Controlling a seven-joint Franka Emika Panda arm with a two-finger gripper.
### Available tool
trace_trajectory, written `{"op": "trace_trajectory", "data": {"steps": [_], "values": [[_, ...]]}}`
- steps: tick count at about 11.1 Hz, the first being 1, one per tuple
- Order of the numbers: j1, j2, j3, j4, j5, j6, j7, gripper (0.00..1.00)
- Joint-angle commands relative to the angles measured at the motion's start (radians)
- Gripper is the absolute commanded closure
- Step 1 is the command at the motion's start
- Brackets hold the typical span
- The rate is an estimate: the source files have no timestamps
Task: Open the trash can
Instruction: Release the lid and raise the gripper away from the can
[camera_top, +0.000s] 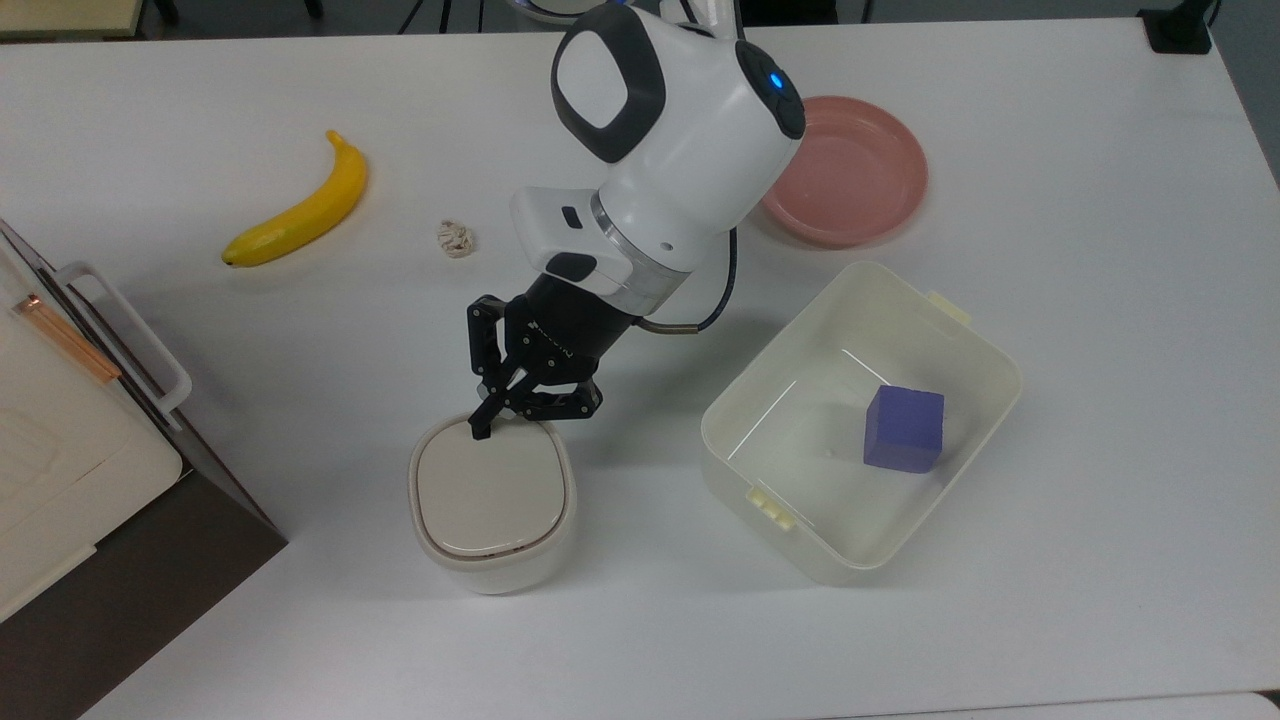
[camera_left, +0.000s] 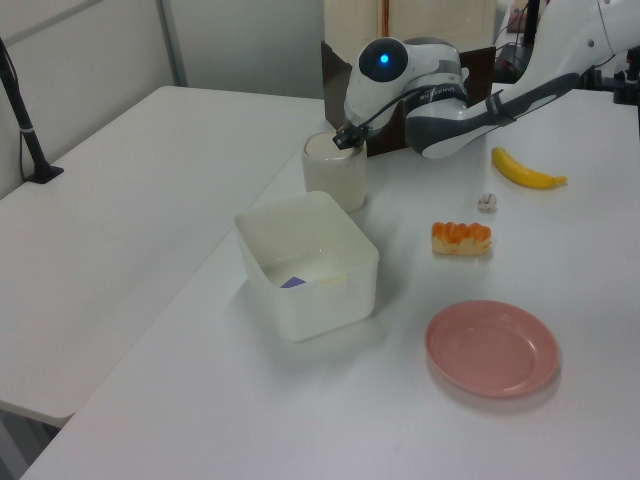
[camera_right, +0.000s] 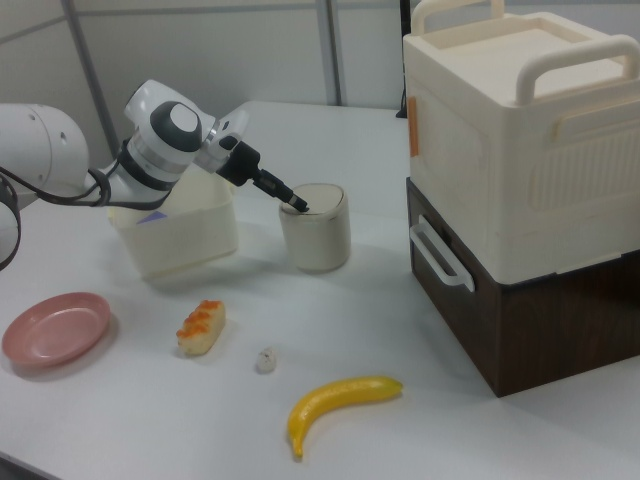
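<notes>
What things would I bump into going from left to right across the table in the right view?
Pink plate → orange sushi piece → small crumpled scrap → banana → dark-and-cream box.

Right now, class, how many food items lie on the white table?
2: a banana at the top view's left, and an orange-topped piece between the pink plate and the banana in the right view.
</notes>
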Motion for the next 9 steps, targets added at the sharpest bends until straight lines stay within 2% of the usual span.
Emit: {"op": "trace_trajectory", "data": {"steps": [1,2,3,4,6,7,8,9], "values": [[-0.067,-0.099,0.000,0.016,0.246,0.055,-0.005,1.00],[-0.110,-0.171,0.000,-0.001,0.397,0.104,-0.127,1.00],[-0.126,-0.225,-0.002,-0.024,0.545,0.099,-0.311,1.00],[-0.135,-0.267,-0.005,-0.048,0.638,0.048,-0.483,1.00],[-0.117,-0.293,0.003,-0.056,0.662,-0.245,-0.814,1.00],[-0.102,-0.298,0.007,-0.056,0.662,-0.368,-0.899,1.00],[-0.097,-0.334,0.007,-0.067,0.664,-0.432,-0.932,1.00],[-0.095,-0.392,0.007,-0.120,0.664,-0.450,-0.937,1.00]]}}
